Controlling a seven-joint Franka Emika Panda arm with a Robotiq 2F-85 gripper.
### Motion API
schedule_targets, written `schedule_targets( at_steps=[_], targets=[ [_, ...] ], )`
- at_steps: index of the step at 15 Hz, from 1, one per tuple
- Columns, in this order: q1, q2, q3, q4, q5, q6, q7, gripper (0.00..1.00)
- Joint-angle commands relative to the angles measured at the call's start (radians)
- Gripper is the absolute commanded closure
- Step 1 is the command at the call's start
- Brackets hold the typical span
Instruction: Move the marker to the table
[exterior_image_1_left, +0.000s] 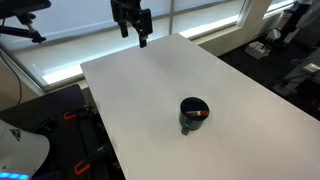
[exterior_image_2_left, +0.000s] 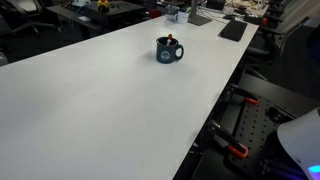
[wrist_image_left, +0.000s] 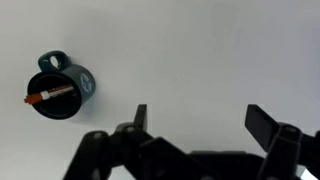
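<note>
Over the white table (wrist_image_left: 200, 50), my gripper (wrist_image_left: 200, 122) hangs with its two fingers (wrist_image_left: 141, 116) spread wide and nothing between them, as seen in the wrist view. The marker (wrist_image_left: 49, 96), orange-red with a pale tip, lies slanted across the mouth of the dark cup (wrist_image_left: 65, 108), which stands upright on the table, off to one side of my fingers. In an exterior view I hover near the table's far edge (exterior_image_1_left: 135, 36), well apart from the cup (exterior_image_1_left: 188, 122). In an exterior view the marker (exterior_image_2_left: 171, 40) seems to poke just above the rim, though it is tiny there.
</note>
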Motion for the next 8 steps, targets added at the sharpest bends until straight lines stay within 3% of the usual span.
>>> schedule_targets(
  at_steps=[1, 4, 8],
  targets=[
    [-0.002, 0.0, 0.002, 0.001, 0.001, -0.002, 0.0, 0.0],
    [-0.01, 0.06, 0.007, 0.03, 0.035, 0.097, 0.103, 0.0],
    [-0.046, 0.182, 0.006, 0.041, 0.029, 0.319, 0.28, 0.0]
  ],
)
